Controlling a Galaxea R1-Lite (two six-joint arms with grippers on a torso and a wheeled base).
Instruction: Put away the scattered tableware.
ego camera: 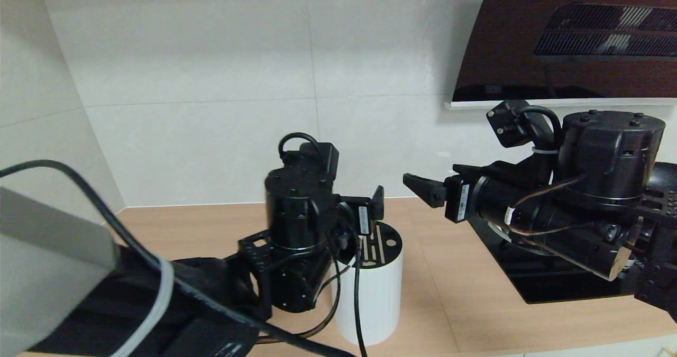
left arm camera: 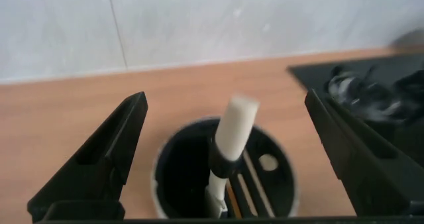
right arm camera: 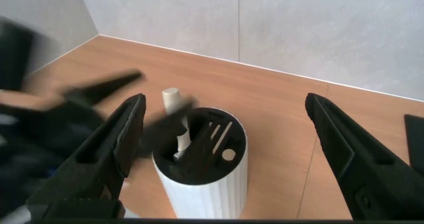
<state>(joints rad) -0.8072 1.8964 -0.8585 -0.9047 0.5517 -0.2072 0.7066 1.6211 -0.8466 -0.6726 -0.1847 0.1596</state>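
Observation:
A white cylindrical utensil holder [ego camera: 370,293] with a black slotted top stands on the wooden counter. A white-handled utensil [left arm camera: 232,138] stands upright in one of its openings, and the slots beside it are empty. My left gripper [left arm camera: 225,101] hangs just above the holder, open wide, with the white handle between its fingers but untouched. In the head view the left wrist covers the left part of the holder's top. My right gripper [right arm camera: 224,101] is open and holds nothing; it hovers higher and to the right of the holder [right arm camera: 205,191], pointing toward it [ego camera: 423,186].
A black cooktop [ego camera: 555,283] is set into the counter on the right, under my right arm. A dark range hood [ego camera: 571,39] hangs above it. A white tiled wall closes the back and left. Bare wooden counter [ego camera: 180,225] lies left of the holder.

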